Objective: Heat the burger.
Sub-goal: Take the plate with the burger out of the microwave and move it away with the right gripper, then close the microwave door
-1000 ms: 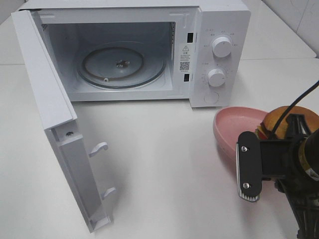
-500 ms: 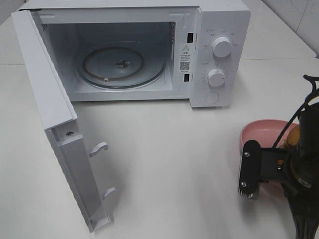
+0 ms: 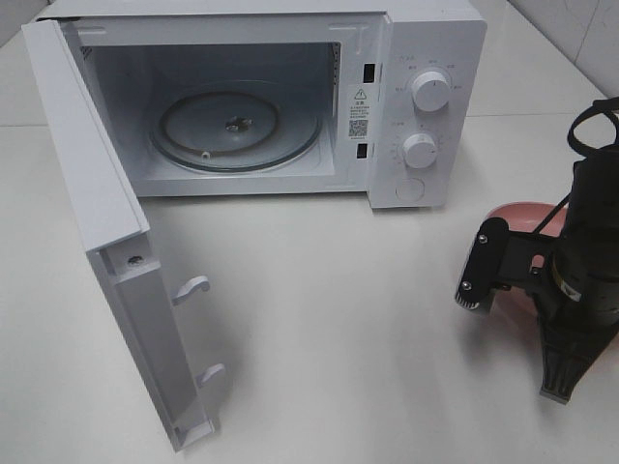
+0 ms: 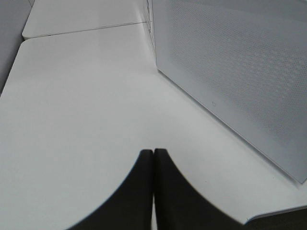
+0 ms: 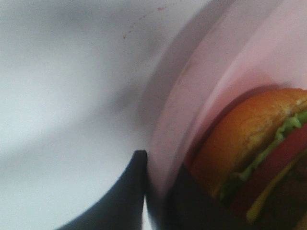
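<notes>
The right gripper has its jaws nearly pressed together, pinching the thin rim of the pink plate between them: 1 jaw sits outside the rim and 1 inside, just beside the burger. The burger lies on that plate at the lower right of the wrist picture, its bun, green leaf and red slice showing, close against the inner jaw. In the high view the plate peeks out at the right edge, mostly hidden behind the right arm, and the burger cannot be seen there. The left gripper has its jaws shut on nothing, above the bare surface beside the microwave door. The microwave stands at the upper middle of the high view with its door swung wide and its glass turntable bare. The risks, as I judge them: a grip on 1 edge only could let the plate tilt or pivot, so the burger slides off; the rim could slip from the jaws; and the plate could knock the microwave's front frame on the way in.
</notes>
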`<state>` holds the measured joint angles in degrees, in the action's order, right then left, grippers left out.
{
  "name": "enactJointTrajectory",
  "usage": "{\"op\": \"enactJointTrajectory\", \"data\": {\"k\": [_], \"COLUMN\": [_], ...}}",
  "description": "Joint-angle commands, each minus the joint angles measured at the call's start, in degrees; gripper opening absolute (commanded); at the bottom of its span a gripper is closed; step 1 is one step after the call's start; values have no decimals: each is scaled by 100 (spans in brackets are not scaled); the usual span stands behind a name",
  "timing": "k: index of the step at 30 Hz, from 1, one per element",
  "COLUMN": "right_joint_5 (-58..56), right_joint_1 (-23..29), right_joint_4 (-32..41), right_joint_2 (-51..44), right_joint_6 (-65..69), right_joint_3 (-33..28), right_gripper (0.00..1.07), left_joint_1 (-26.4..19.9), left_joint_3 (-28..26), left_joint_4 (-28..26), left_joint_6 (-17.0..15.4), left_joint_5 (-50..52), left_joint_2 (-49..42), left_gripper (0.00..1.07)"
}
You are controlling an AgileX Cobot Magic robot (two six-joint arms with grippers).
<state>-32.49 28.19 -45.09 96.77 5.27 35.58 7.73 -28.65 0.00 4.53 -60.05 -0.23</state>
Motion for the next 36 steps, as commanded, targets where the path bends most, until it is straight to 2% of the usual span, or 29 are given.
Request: {"op": "enactJointTrajectory", "data": {"k": [1, 4, 5, 6, 7, 8, 10, 11, 12, 13, 19, 25, 26, 28, 29, 30, 31, 32, 36], "right_joint_5": [143, 269, 321, 321, 372, 372, 372, 372, 372, 372, 395, 178, 178, -52, -52, -195, -195, -350, -579], "right_joint_1": [-34, -34, -34, -34, -34, -34, -34, -34, -34, -23, -17, -17, -17, -17, -17, -17, -17, -17, -17], "right_joint_4": [57, 229, 327, 327, 435, 435, 584, 584, 602, 619, 1037, 2177, 2177, 2647, 2647, 2842, 2842, 3002, 3117], "right_joint_2": [34, 34, 34, 34, 34, 34, 34, 34, 23, 0, -149, -407, -407, -476, -476, -476, -476, -476, -476], "right_joint_6": [80, 74, 74, 74, 74, 74, 74, 74, 80, 103, 241, 246, 246, 264, 264, 390, 390, 527, 636], "right_joint_3": [34, 34, 34, 34, 34, 34, 34, 34, 34, 34, 172, 710, 710, 951, 951, 1129, 1129, 1289, 1541], "right_gripper": [1, 6, 12, 12, 18, 18, 29, 29, 37, 39, 41, 43, 43, 50, 50, 56, 56, 62, 69], "left_joint_1": [-17, -17, -17, -17, -17, -17, -17, -17, -17, -17, -17, -17, -17, -17, -17, -17, -17, -17, -17], "left_joint_3": [17, 17, 17, 17, 17, 17, 17, 17, 17, 17, 17, 17, 17, 17, 17, 17, 17, 17, 17], "left_joint_4": [-34, -34, -34, -34, -34, -34, -34, -34, -34, -34, -34, -34, -34, -34, -34, -34, -34, -34, -34], "left_joint_6": [6, 6, 6, 6, 6, 6, 6, 6, 6, 6, 6, 6, 6, 6, 6, 6, 6, 6, 6], "left_joint_5": [74, 74, 74, 74, 74, 74, 74, 74, 74, 74, 74, 74, 74, 74, 74, 74, 74, 74, 74], "left_joint_2": [-120, -120, -120, -120, -120, -120, -120, -120, -120, -120, -120, -120, -120, -120, -120, -120, -120, -120, -120], "left_gripper": [0, 0, 0, 0, 0, 0, 0, 0, 0, 0, 0, 0, 0, 0, 0, 0, 0, 0, 0]}}
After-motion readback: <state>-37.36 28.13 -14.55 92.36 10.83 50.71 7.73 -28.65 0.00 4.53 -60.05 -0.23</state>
